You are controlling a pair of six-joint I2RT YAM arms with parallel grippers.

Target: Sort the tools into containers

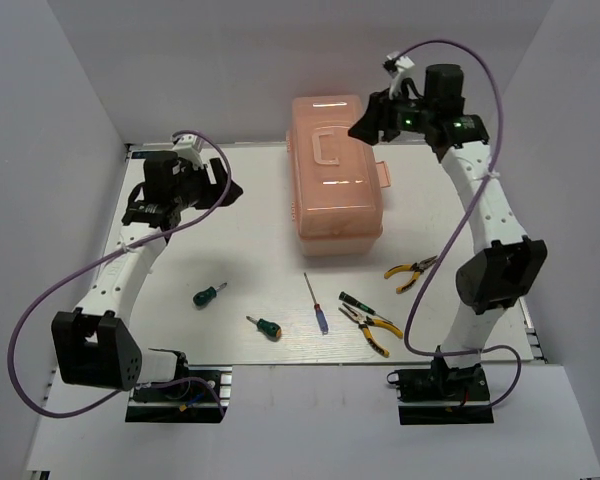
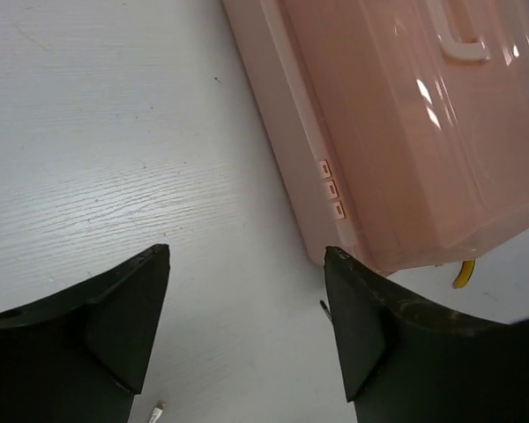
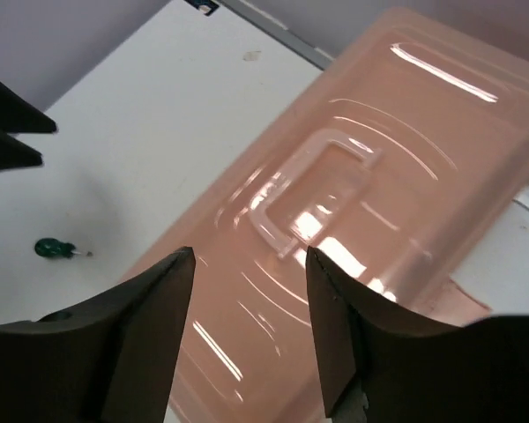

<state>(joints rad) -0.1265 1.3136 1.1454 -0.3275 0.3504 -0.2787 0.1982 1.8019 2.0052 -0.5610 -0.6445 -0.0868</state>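
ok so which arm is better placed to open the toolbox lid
Right. The right gripper hangs open above the closed toolbox, near its handle. The left gripper, also open, is off beside the box over the table.

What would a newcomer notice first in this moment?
The big salmon-pink toolbox, lid closed, sits mid-table toward the back. The right claw hangs open over it, while screwdrivers and pliers lie scattered on the table in front, none sorted yet.
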